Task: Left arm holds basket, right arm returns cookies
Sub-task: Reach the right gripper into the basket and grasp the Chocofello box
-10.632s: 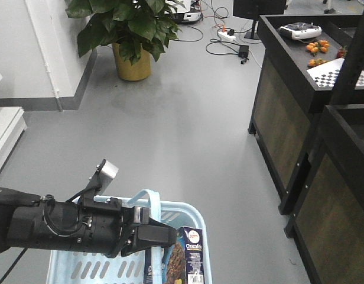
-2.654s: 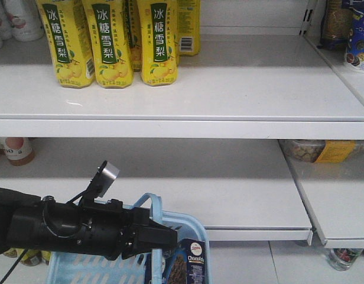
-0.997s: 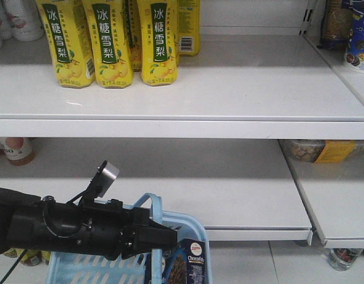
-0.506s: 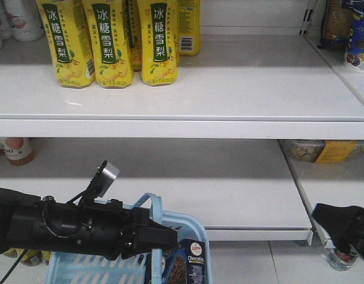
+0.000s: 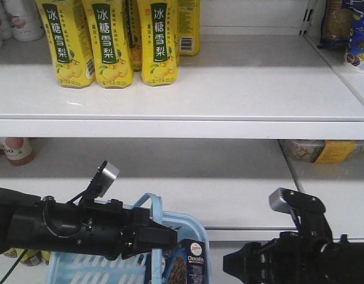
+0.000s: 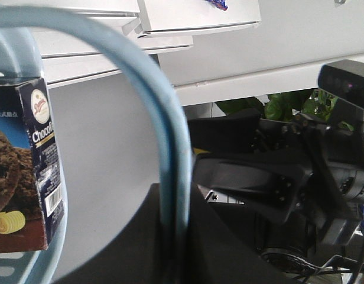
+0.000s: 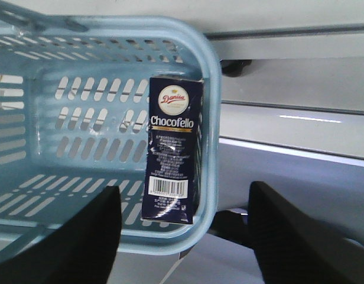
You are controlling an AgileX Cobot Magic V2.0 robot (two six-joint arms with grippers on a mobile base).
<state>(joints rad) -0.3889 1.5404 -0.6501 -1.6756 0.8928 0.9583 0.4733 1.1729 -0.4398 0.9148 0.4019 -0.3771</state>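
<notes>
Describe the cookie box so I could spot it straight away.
Below the white shelves, a black arm holds a light blue basket. The cookie box stands against its right wall: dark navy, white "Chocofello" lettering, unlike the yellow cartons above.

L arm [image 5: 70, 228]: slim, black, cabled, silver-grey block on raised bracket; lies approx. horiz., entering from left. L gripper [image 5: 167, 236] clamped on hoop handle [image 6: 170, 148].

Basket [image 5: 197, 228]: lt blue plastic, slotted walls, hanging level from handle.

Cookies [image 7: 172, 151]: dark navy box, white "Chocofello", round logo, barcode. Stands upright inside basket, against its right wall.

R arm [image 5: 306, 254]: bulky, black, grey block on wrist; low, right of basket. R gripper [image 7: 185, 190] spread wide, clear of box.
</notes>
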